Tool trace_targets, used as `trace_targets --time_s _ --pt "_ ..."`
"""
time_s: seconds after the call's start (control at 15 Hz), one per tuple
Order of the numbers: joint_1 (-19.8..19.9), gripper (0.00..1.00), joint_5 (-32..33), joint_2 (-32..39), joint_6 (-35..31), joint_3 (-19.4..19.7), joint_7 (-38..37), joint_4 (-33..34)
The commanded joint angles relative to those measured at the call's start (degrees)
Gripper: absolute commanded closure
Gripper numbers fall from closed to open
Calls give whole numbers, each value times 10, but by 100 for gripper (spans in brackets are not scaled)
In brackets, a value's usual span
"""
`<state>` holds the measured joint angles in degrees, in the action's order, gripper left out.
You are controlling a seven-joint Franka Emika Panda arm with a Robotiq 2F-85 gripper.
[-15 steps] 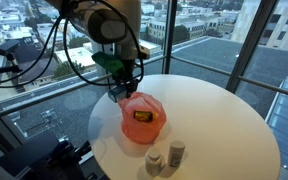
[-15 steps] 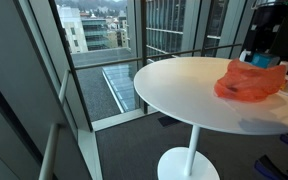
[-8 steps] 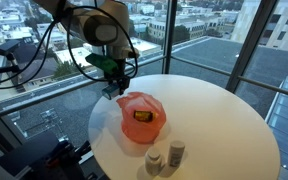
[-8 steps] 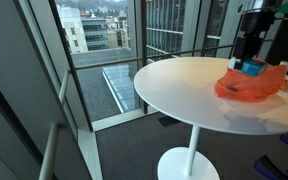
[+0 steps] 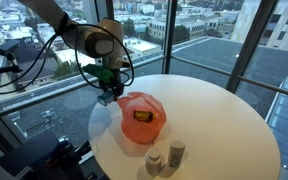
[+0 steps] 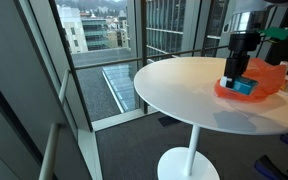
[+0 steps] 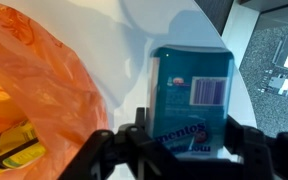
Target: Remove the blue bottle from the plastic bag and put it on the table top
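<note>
Round white tabletop (image 5: pixel 219 120): at its edge, fingers (image 7: pixel 252 152) clamp the blue bottle (image 7: pixel 192 85), clear of the bag (image 5: pixel 142 117); setting it down remains.

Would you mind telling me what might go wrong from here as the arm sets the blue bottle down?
1. The gripper holds the blue bottle close to the rim of the table; released there, it might tip or roll off.
2. The orange bag lies right beside it, so a finger could snag the plastic on the way down.
</note>
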<state>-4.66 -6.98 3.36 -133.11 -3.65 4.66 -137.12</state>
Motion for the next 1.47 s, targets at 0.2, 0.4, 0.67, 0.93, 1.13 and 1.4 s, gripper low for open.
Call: trace_targets --time_s 0.2,0.4,0.67,0.93,1.13,1.4 --pt "1 57 15 69 -65 -6 -4 -3" --pt "2 57 20 94 -86 -6 -6 0" --pt "1 28 27 107 -97 -5 -9 0" --pt "3 0 26 91 -83 -6 -8 0" --pt "8 0 17 68 -64 -5 -10 4" --pt "12 1 13 38 -37 0 -26 21"
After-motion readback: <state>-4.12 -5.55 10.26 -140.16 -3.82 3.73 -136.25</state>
